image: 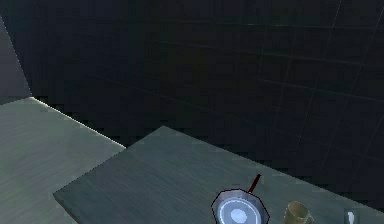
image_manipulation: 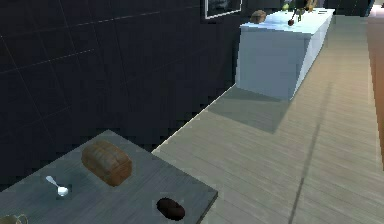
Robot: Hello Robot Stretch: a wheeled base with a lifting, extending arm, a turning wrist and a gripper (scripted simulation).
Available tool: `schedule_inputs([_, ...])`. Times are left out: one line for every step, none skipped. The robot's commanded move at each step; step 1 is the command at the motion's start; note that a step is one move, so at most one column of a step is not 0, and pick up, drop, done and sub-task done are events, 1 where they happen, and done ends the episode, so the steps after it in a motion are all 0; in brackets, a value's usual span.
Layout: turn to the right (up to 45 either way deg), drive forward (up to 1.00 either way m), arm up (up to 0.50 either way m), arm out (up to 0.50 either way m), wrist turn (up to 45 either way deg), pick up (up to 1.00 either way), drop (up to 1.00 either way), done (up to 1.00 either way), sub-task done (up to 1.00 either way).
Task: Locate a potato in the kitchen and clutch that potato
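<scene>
A small dark brown rounded lump (image_manipulation: 170,207) lies near the front corner of a grey tabletop (image_manipulation: 140,195) at the arm side view's lower left. A brown loaf of bread (image_manipulation: 107,160) sits farther back on the same top, with a spoon (image_manipulation: 57,186) to its left.
In the forward view, a grey table (image: 150,170) carries a pan (image: 240,209) with a dark handle and a pale mug (image: 296,213). Dark tiled walls stand behind both tables. A white counter (image_manipulation: 285,55) with small items on it stands far across the wooden floor (image_manipulation: 300,150).
</scene>
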Motion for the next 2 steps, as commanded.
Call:
schedule_inputs([0.0,0.00,0.18,0.00,0.0,0.00,0.00,0.00,0.00])
schedule_inputs([0.0,0.00,0.00,0.18,0.0,0.00,0.00,0.00,0.00])
